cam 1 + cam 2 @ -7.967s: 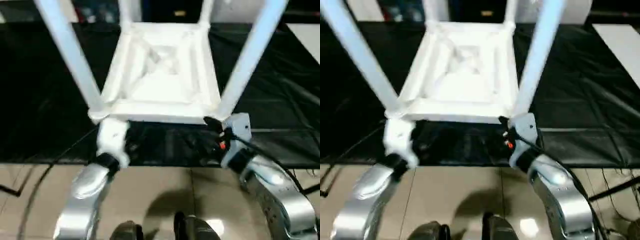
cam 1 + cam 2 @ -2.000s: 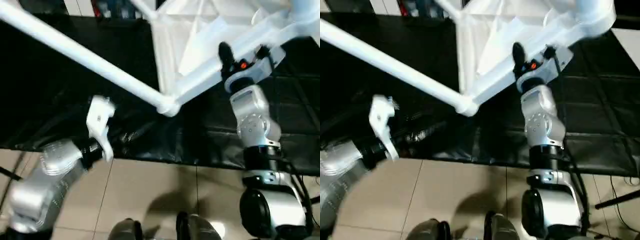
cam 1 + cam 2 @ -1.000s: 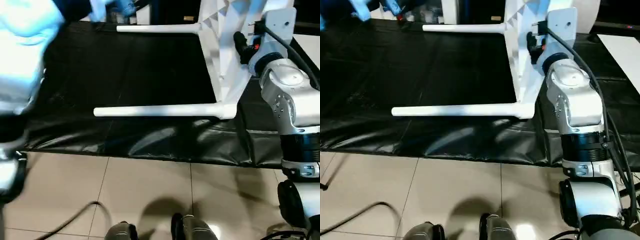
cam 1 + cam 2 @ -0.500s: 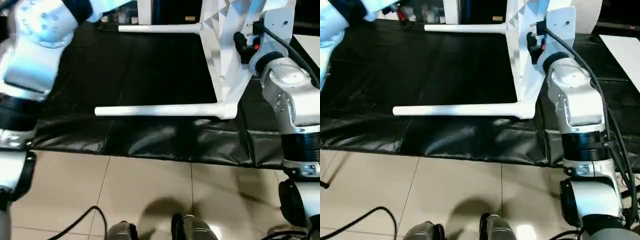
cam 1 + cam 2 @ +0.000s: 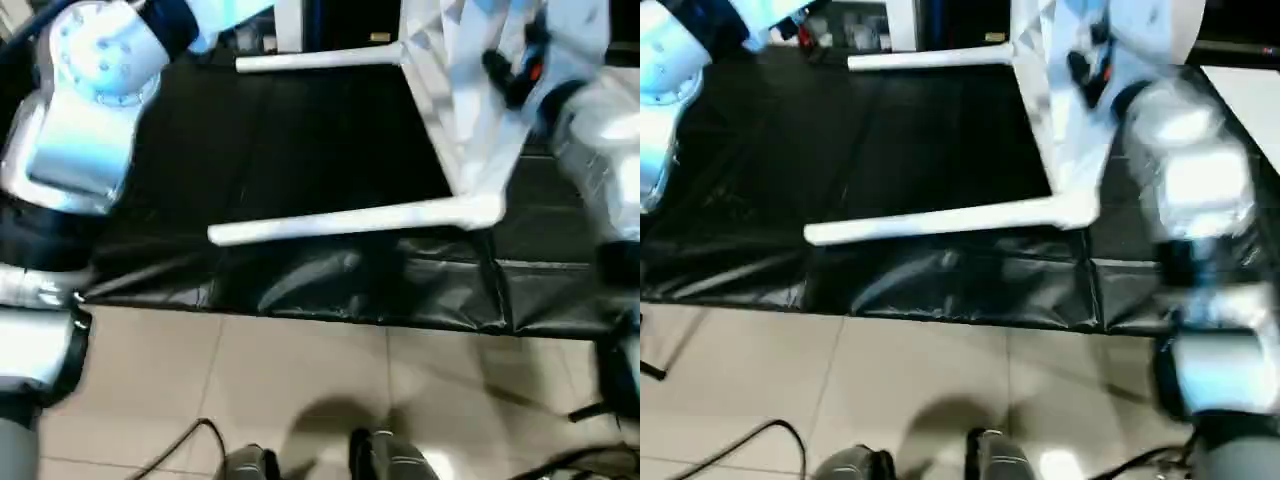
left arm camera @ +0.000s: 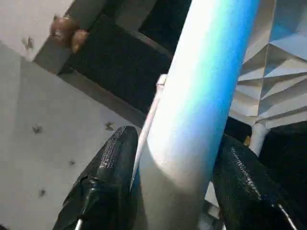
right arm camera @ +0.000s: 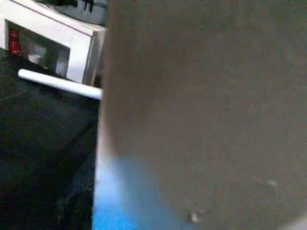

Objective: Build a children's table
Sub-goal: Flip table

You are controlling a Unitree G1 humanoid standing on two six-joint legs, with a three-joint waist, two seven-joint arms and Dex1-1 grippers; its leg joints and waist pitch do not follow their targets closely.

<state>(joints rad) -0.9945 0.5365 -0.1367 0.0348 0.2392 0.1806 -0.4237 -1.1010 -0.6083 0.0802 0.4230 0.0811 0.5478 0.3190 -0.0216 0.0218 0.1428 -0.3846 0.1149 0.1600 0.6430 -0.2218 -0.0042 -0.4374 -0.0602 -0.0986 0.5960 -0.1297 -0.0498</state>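
Note:
The white children's table lies on its side on the black sheet, its ribbed top (image 5: 465,120) at the right and its legs pointing left. The near leg (image 5: 350,222) slants just above the sheet, and the far leg (image 5: 320,58) runs along the back. My right gripper (image 5: 508,75) is at the top's rim, its black fingers shut on the edge, and the arm is blurred. My left arm (image 5: 90,100) is raised at the upper left. In the left wrist view my left gripper (image 6: 182,143) is shut on a round white leg (image 6: 206,86).
The black sheet-covered work surface (image 5: 300,140) ends at a wrinkled front edge (image 5: 300,290) above a tiled floor (image 5: 300,390). A dark cable (image 5: 190,440) lies on the floor at the lower left. A white cabinet (image 7: 53,43) stands behind the surface.
The table has tipped and shifted right: the near leg now slants, its socket end higher. My right arm is moving with it. The left arm stays raised.

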